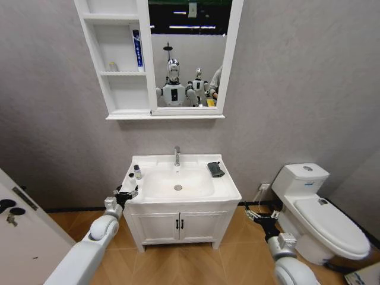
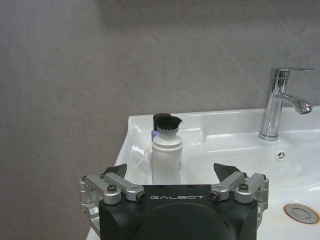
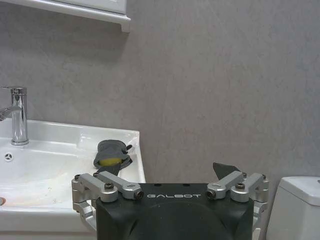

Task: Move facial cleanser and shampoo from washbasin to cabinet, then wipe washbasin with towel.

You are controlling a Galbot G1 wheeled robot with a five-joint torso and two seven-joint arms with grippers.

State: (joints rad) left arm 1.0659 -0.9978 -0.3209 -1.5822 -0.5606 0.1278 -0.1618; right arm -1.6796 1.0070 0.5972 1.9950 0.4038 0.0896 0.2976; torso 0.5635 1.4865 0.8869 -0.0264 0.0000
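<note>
Grey-walled bathroom: the washbasin (image 1: 205, 189) sits under the cabinet (image 1: 120, 73), where a blue tube (image 1: 137, 48) already stands in the middle niche, but neither item has been moved yet. Left claw (image 1: 126, 194) at the basin's front-left corner, jaws wide open and empty, lined up on the white black-capped bottle (image 2: 166, 153) not yet gripped. Right claw (image 1: 262, 217) hangs open and empty, low between vanity and toilet (image 1: 320, 214); towel (image 1: 215, 169) untouched at back right, wiping left.
</note>
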